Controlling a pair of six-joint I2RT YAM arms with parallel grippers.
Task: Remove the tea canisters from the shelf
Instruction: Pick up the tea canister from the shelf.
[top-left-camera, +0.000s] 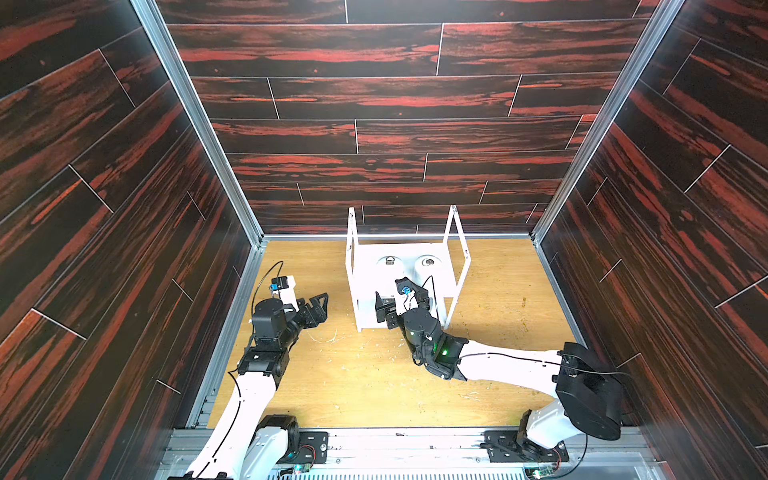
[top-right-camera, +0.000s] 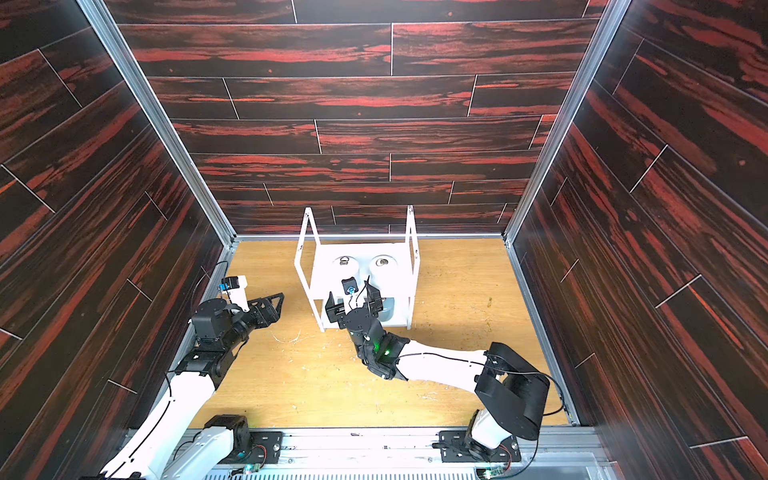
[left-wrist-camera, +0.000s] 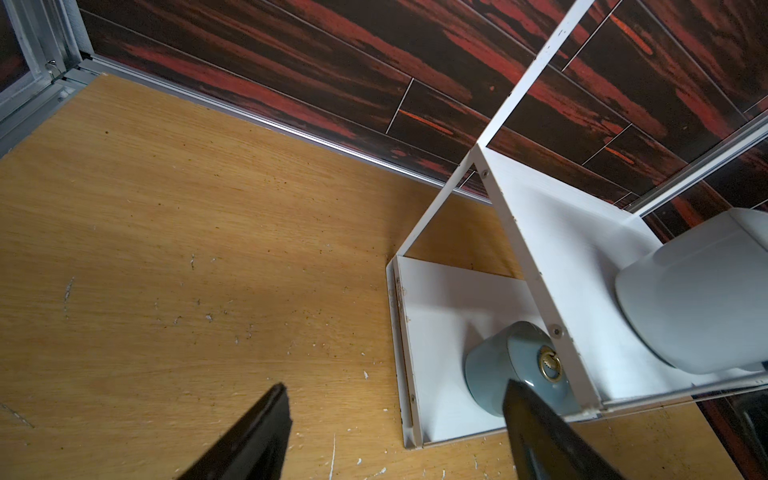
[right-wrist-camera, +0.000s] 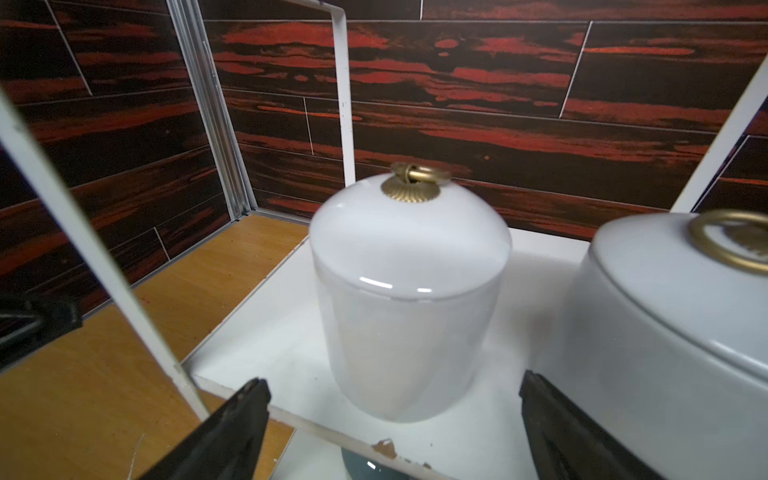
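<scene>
Right wrist view puts the right gripper (right-wrist-camera: 392, 378) nearest. Its jaws are spread wide and grasp nothing, and the fingertips sit at the chipped front edge of the shelf (right-wrist-camera: 257, 332), on the upper board. Thin frame posts rise on either side of that opening. In a top view the finger on the robot's left is near the front post there, while the other side has more room.

Straight ahead, between the lines of the two fingers but not touched by either, stands a white canister (right-wrist-camera: 409, 291). It is upright, glossy and dome-topped, with a brass ring pull lying flat on a fluted brass cap. A second white canister (right-wrist-camera: 665, 332) stands just beside it on the robot's right, close to the finger on that side. Both stand toward the front of the upper board.

A light blue canister (left-wrist-camera: 507, 365) sits on the lower board, partly hidden under the upper one.

To the left of the shelf, apart from it, the left gripper (top-left-camera: 318, 305) hangs over the bare wooden table (top-left-camera: 374, 374). Its jaws are parted and empty.

Behind the shelf is the dark back wall (top-left-camera: 395, 137).
</scene>
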